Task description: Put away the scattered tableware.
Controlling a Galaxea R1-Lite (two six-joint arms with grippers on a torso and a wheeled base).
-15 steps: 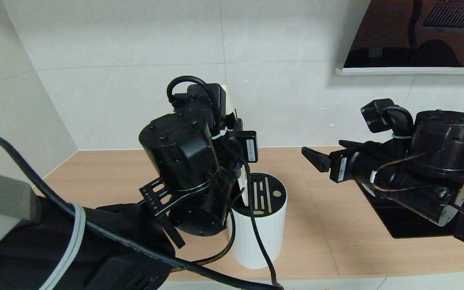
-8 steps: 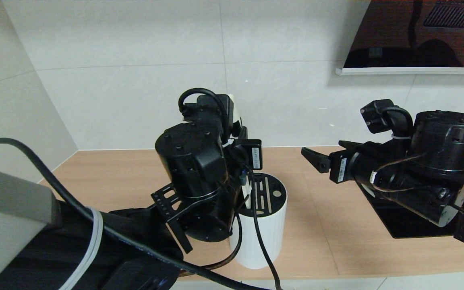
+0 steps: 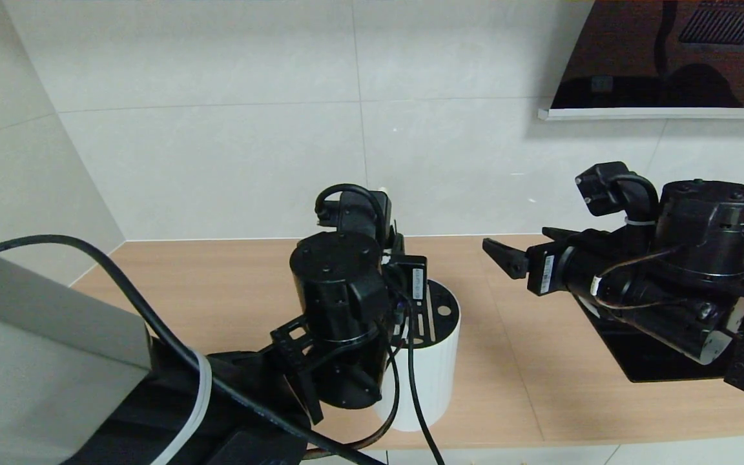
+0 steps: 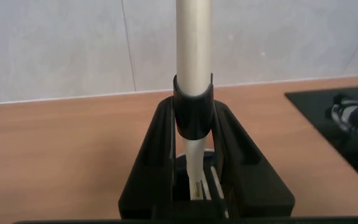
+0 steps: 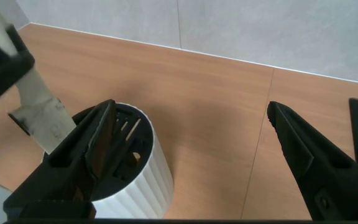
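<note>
Left claw point(image 4: 194, 109) is clamping shut on the knife point(image 4: 194, 37), gripping right where the pale handle is meeting a black collar. The handle is sticking straight up toward the top centre of the left wrist frame. The narrow white blade is hanging down between the claw's fingers point(image 4: 154, 162). The blade's lower end is reaching the black slotted top of the knife holder point(image 3: 433, 368); how deep it is going in, cannot tell. The knife is standing upright.

The knife holder, a white ribbed cylinder, is sitting on the wooden bench point(image 3: 217, 278) at lower centre of the head frame. The left arm is covering most of its top.

Right claw point(image 5: 190, 106) is hanging wide apart and holding nothing, touching nothing. It is hovering above the bench at right of centre in the head frame, well apart from the holder and pointing toward it. In the right wrist frame the holder is showing at lower left behind one of its fingers point(image 5: 98, 149), with the white blade above it.

A black cooktop point(image 3: 643, 361) is lying flush in the bench at lower right, partly under the right arm. A tiled wall point(image 3: 217, 161) is running behind the bench.
</note>
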